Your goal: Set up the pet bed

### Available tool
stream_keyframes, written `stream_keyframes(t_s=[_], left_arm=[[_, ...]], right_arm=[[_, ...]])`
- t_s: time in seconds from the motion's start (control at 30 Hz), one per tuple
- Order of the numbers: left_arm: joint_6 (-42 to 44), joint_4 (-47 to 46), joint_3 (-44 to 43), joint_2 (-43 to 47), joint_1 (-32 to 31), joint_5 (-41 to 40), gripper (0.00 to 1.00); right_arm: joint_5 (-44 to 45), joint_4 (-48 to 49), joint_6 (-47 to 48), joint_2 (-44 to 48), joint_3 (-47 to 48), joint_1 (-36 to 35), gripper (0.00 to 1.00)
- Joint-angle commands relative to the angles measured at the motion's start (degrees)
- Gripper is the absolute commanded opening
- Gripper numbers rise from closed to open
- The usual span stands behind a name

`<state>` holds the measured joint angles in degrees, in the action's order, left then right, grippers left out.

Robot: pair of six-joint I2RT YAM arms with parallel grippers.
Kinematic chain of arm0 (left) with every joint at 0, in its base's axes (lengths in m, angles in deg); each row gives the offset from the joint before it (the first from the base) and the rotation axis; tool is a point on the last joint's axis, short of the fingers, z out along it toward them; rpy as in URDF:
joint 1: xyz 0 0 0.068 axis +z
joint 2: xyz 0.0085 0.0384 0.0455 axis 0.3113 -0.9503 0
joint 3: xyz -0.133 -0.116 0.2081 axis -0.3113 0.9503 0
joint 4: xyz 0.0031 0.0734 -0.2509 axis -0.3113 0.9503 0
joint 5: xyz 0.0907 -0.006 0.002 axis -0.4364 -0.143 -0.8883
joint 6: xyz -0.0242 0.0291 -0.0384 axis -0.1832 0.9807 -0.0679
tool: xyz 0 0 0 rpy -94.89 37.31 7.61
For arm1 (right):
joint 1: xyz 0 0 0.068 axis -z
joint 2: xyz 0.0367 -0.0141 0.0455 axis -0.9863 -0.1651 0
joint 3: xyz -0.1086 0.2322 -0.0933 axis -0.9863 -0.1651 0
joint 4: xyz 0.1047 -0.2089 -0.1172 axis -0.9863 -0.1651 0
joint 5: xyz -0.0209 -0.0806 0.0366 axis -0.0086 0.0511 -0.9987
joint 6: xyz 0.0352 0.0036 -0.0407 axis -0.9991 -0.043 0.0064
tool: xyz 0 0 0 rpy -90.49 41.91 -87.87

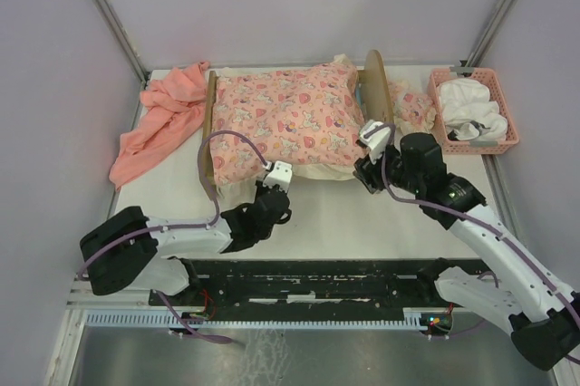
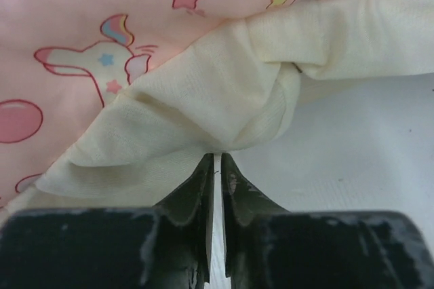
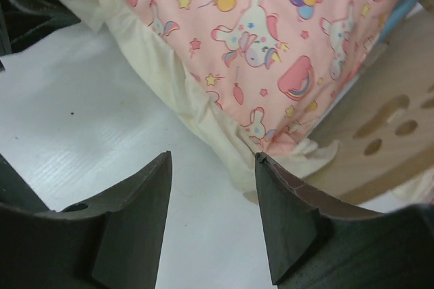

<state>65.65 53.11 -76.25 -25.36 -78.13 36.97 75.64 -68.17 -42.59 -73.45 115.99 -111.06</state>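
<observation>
**Location of item.** The pet bed (image 1: 374, 85) is found at twelve o'clock on the table (image 1: 344, 209), lengthwise from nine to three, with its headboard at the three o'clock end.

**Work done.** A pink printed quilt (image 1: 281, 119) with a cream underside is laid over the frame and covers it almost wholly. The striped base is not seen in the top view.

**Work outstanding, as judged.** The cream edge hangs over the six o'clock side in folds and is not yet squared. A small printed cushion (image 1: 412, 107) lies outside the frame, at three o'clock of the headboard, and is probably still to be placed. A salmon cloth (image 1: 163, 123) lies at ten o'clock, and white fabric is held in a pink basket (image 1: 507, 137) at two o'clock. Their part in the task cannot be told.

**Grippers.** The left gripper (image 2: 218, 157) is seen with its fingers drawn almost together at the cream fold. Whether fabric is nipped cannot be told. The right gripper (image 3: 213, 157) is held with its fingers apart and empty, just beside the quilt's edge near the headboard.
</observation>
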Motion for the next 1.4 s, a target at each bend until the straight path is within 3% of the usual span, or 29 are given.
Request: stream_keyframes(t_s=[0.0, 0.2, 0.4, 0.43, 0.57, 0.77, 0.87, 0.97, 1.07, 1.37], left_arm=[[0.05, -6.69, 2.87, 2.07, -0.15, -2.88, 0.07], [0.0, -5.71, 7.23, 10.35, -0.11, 0.49, 0.03], [-0.47, -6.53, 10.08, 14.5, -0.05, 2.01, 0.03], [-0.79, -7.55, 10.68, 15.07, -0.04, 3.17, 0.06], [-4.08, -8.88, 11.47, 16.99, -0.06, 5.57, 0.34], [-4.86, -12.28, 13.91, 18.7, -0.03, 5.92, 0.45], [-5.31, -13.3, 15.1, 20.28, -0.02, 5.85, 0.48], [-6.83, -14.37, 16.23, 21.74, 0.03, 6.68, 0.49], [-6.46, -17.07, 17.23, 22.03, 0.03, 7.87, 0.51], [-4.13, -21.27, 12.16, 12.81, 0.01, 6.32, 0.56]], right_arm=[[-10.73, 14.04, 19.6, 1.12, -5.62, -1.33, 0.6], [-17.68, 24.01, 39.53, -0.72, -14.81, -4.03, 0.61], [-10.96, 23.56, 50.12, -7.94, -13.93, -9.59, 0.61], [-8.89, 24.3, 51.3, -9.04, -14.17, -10.66, 0.61], [-4.04, 28.57, 55.12, -12.61, -15.32, -13.12, 0.63], [2.66, 35.36, 58.11, -18.96, -15.42, -14.51, 0.59], [5.09, 41.31, 59.54, -20.76, -17.78, -14.65, 0.52], [5.67, 43.73, 59.73, -20.75, -18.81, -14.78, 0.31], [5.55, 43.08, 58.72, -20.25, -18.55, -14.95, 0.03], [-1.6, 37.66, 46.38, -13.26, -18.09, -15.05, 0.02]])
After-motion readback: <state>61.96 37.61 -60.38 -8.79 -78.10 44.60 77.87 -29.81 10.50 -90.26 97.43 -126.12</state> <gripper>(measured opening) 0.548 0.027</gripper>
